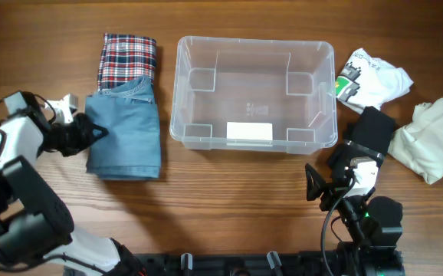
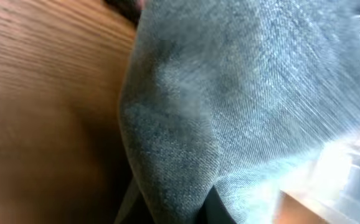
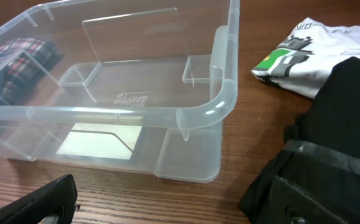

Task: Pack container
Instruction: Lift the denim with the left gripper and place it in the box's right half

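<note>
Clear plastic container (image 1: 254,41) sits mid-table, a rectangular bin with rounded corners and a thick rim. Moulded ribs line its inner walls and a white label (image 1: 249,132) lies on its base at the near side. Nothing is inside it.

The right gripper (image 1: 327,172) hangs just off the bin's near right corner, not touching it. In the right wrist view its two fingers (image 3: 43,200) are spread wide and the container (image 3: 220,93) is straight ahead, label (image 3: 99,142) showing through the floor. That claw is released, with nothing between the fingers. A black garment (image 1: 373,129) lies just beside it on the right, and a white printed T-shirt (image 1: 375,77) lies farther back.

On the left, the left gripper (image 1: 95,132) is at the left edge of the folded jeans (image 1: 126,134), which lie just left of the bin. The left wrist camera shows only blurred denim (image 2: 242,99) against the wooden table (image 2: 43,93). That claw is clenched on the jeans. A plaid shirt (image 1: 128,60) lies beyond the jeans, and a beige garment (image 1: 434,138) lies at the far right.
</note>
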